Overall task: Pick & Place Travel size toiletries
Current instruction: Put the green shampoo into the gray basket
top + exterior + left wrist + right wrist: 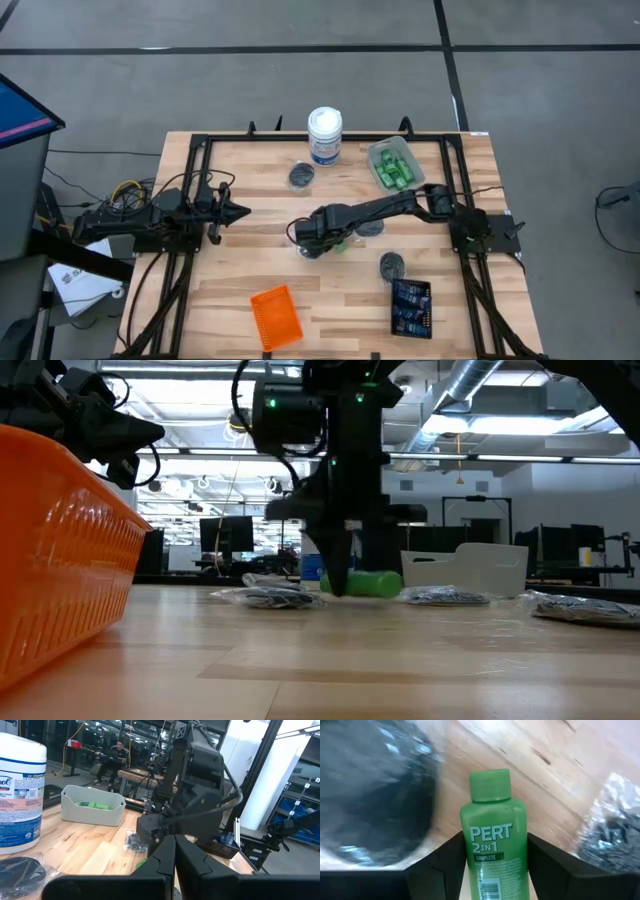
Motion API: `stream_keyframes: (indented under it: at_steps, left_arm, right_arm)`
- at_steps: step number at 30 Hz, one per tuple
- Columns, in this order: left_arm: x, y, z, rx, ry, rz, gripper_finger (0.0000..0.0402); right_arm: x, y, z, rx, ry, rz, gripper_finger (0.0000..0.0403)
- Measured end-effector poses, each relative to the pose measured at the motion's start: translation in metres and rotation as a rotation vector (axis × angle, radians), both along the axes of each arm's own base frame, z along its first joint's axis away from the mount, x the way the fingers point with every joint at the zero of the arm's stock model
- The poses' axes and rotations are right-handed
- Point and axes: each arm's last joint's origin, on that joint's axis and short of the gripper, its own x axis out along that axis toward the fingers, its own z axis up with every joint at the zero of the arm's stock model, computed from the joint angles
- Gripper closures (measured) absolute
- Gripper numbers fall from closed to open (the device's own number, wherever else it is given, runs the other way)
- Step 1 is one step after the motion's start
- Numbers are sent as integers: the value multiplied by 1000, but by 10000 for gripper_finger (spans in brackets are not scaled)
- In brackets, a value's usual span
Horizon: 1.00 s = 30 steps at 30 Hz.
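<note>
A small green bottle with a green cap lies on its side on the wooden table, label up; it also shows in the low view. My right gripper points down over it near the table's middle, its fingers closed on the bottle's body. Round dark pucks in clear wrap lie close by on both sides. My left gripper waits shut at the table's left, pointing level toward the middle. My right gripper pinches the green bottle's body between its two fingers, one on each long side, below the cap. The fingers come from above, pointing down, and lie across the bottle. The bottle lies flat on the table.
A grey tray with green bottles and a tall white canister stand at the far edge. A black tray with blue tubes and an orange tray sit near the front edge. More wrapped pucks lie loose.
</note>
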Motion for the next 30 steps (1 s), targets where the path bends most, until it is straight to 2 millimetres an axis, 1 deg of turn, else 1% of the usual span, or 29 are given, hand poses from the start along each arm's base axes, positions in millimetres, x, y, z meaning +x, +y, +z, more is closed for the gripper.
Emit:
stream_keyframes:
  at_steps: [5, 7, 9, 11, 13, 15, 17, 19, 21, 23, 27, 30]
  left_arm:
    - [0, 0, 0, 0, 0, 0, 401]
    - [0, 0, 0, 0, 0, 1, 401]
    - [0, 0, 0, 0, -2, 0, 401]
    - [0, 0, 1, 0, -6, 0, 401]
    - [0, 0, 1, 1, -10, 0, 401]
    - [0, 0, 1, 1, -13, 0, 401]
    - [0, 0, 1, 1, -13, 0, 401]
    - [0, 0, 2, 2, -19, 0, 401]
    - [0, 0, 2, 2, -22, -1, 401]
    - [0, 0, 2, 2, -25, 1, 401]
    - [0, 0, 3, 2, -28, 0, 401]
    - [0, 0, 3, 2, -29, 1, 401]
  right_arm:
    - [-4, -12, 22, -7, -23, 18, 238]
    - [-12, -19, 31, -33, 23, 30, 243]
    - [-15, -27, 42, -48, 18, 25, 245]
    - [-28, -36, 55, -87, 93, 20, 242]
    - [-35, -47, 70, -108, 80, 1, 236]
    - [-49, -59, 86, -147, 140, -19, 230]
    - [-59, -72, 104, -182, 125, -54, 227]
    - [-73, -85, 120, -221, 152, -83, 227]
    - [-85, -99, 135, -256, 129, -124, 231]
    - [-98, -112, 147, -288, 144, -161, 235]
    - [-114, -140, 164, -322, 90, -223, 236]
    - [-125, -159, 168, -339, 120, -268, 231]
